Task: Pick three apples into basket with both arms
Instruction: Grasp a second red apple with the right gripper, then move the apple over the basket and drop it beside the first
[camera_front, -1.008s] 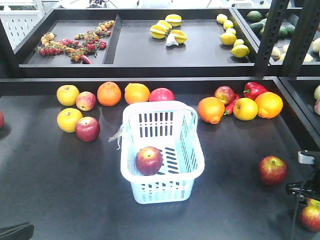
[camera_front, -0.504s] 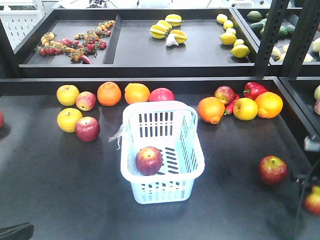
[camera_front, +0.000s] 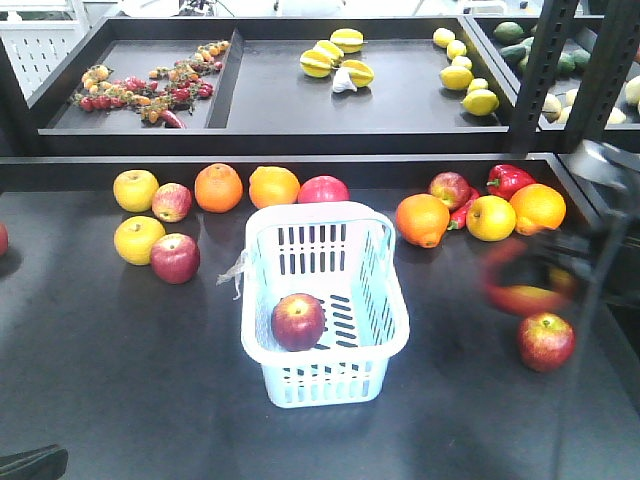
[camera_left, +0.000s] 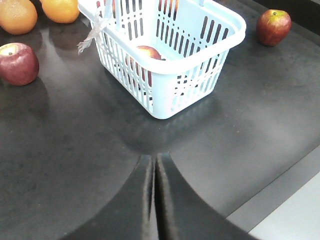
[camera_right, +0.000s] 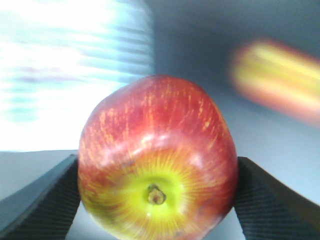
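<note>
Right gripper (camera_right: 157, 212) pinches the held apple (camera_right: 157, 150) between its ribbed pads (camera_right: 40, 205), one on each flank, with the stem end turned toward the wrist camera. In the front view this fruit and its arm show only as a red-and-dark smear over the right side of the surface (camera_front: 120, 380), right of the basket (camera_front: 320, 385) and just far of a loose apple (camera_front: 545, 340). The basket stands mid-surface, with the apple in the basket (camera_front: 298, 320) resting toward its near end. Left gripper (camera_left: 153, 162) hangs low over the near surface, jaws pressed together on nothing. The step in hand looks like the carry to the basket. To do it well, keep the squeeze even so the round skin cannot roll out. Cross the rolled rim with height to spare, then lower over the vacant far half so the fruit misses the one inside. Let go low, since the light basket may slide or the apple may bounce.
</note>
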